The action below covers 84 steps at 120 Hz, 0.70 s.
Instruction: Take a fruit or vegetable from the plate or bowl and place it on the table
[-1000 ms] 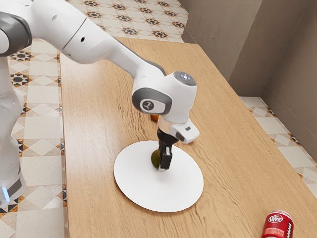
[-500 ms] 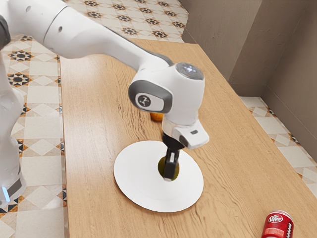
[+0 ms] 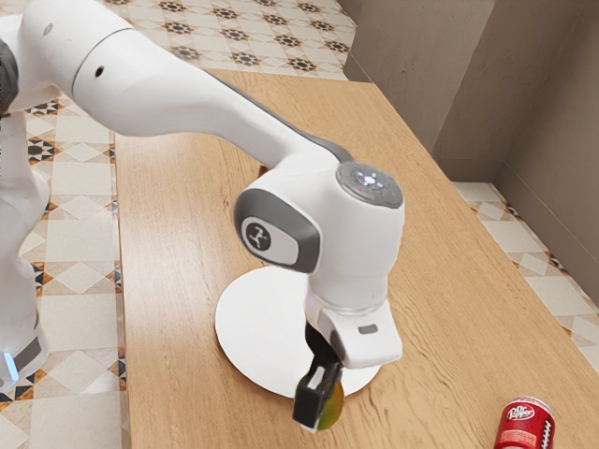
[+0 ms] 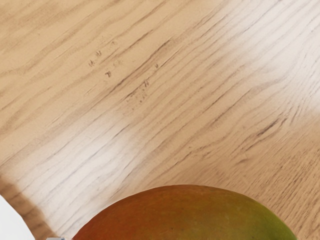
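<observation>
In the exterior view my gripper (image 3: 318, 402) is shut on a green-and-orange mango (image 3: 330, 409), just past the near rim of the white plate (image 3: 257, 323). One black finger hides part of the fruit. The mango (image 4: 190, 215) lies large at the wrist view's lower edge, with wood grain of the table (image 4: 150, 100) beyond it. Whether the mango touches the table (image 3: 187, 374) I cannot tell.
A red soda can (image 3: 525, 426) stands on the table at the exterior view's lower right. The plate's white edge (image 4: 10, 222) shows in the wrist view. My arm hides part of the table behind the plate.
My gripper has carried the mango from over the plate's middle toward the exterior view's bottom, past the rim. The orange object behind the plate is now mostly hidden by the arm.
</observation>
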Each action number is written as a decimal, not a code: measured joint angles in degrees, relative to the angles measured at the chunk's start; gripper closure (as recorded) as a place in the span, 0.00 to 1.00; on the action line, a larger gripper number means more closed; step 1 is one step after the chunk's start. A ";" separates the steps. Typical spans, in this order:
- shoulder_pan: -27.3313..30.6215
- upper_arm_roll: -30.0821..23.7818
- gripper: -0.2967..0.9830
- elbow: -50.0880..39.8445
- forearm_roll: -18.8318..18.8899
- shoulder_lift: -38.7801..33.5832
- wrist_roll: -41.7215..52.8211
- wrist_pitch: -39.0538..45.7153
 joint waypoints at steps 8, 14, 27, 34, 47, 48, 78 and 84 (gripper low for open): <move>-1.24 -0.02 0.44 1.99 0.42 2.02 0.00 -0.56; -0.61 0.00 0.44 2.54 0.77 2.61 0.00 -0.87; 1.72 0.08 0.33 2.85 1.23 2.99 0.10 -1.36; 1.89 0.12 0.30 2.88 1.28 3.03 0.20 -1.57; 0.65 0.05 0.27 2.89 1.49 2.81 0.36 -1.79; 0.56 0.05 0.27 2.90 1.50 2.80 0.37 -1.80; 0.50 0.11 0.24 2.81 2.07 2.73 0.64 -1.83; 0.56 0.13 0.24 2.81 2.31 2.66 0.69 -1.80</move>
